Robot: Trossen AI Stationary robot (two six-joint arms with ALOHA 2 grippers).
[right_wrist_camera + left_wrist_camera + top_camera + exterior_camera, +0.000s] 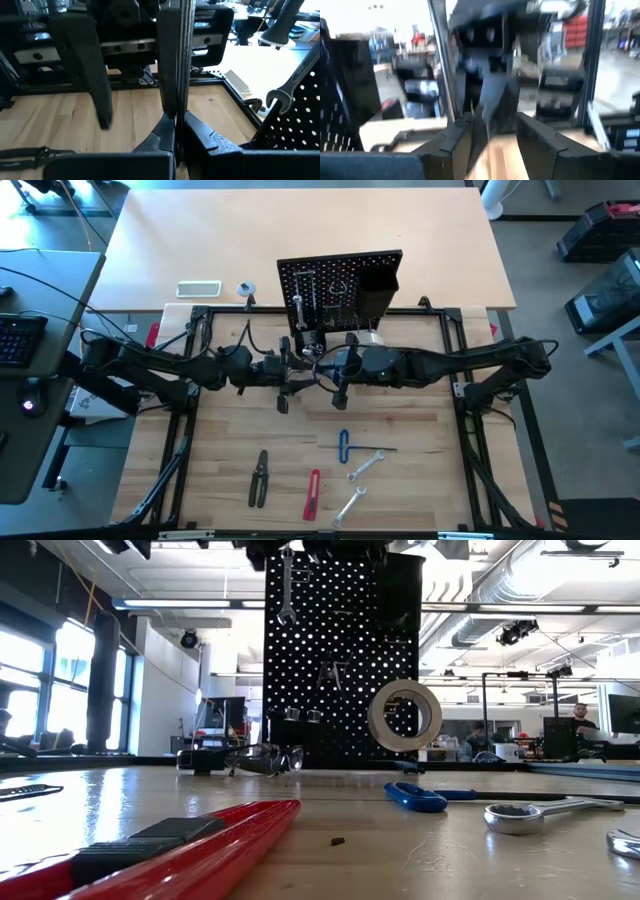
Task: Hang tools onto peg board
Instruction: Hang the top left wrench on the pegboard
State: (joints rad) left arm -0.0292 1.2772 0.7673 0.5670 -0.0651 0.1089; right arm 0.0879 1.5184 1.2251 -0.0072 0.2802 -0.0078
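Nearest on the desk (400,480) lie five loose tools: one black-handled pliers (259,478), one red-handled cutter (312,494), two silver wrenches (365,466), and one blue-handled tool (344,448). Beyond them both arms meet just before the peg board (340,283); the left hand (284,402) stands parted with nothing visibly held, and the right hand (340,394) is clenched on a long thin metal rod. The low view shows the pale tape roll (404,715) and one wrench (286,588) hanging on the board.
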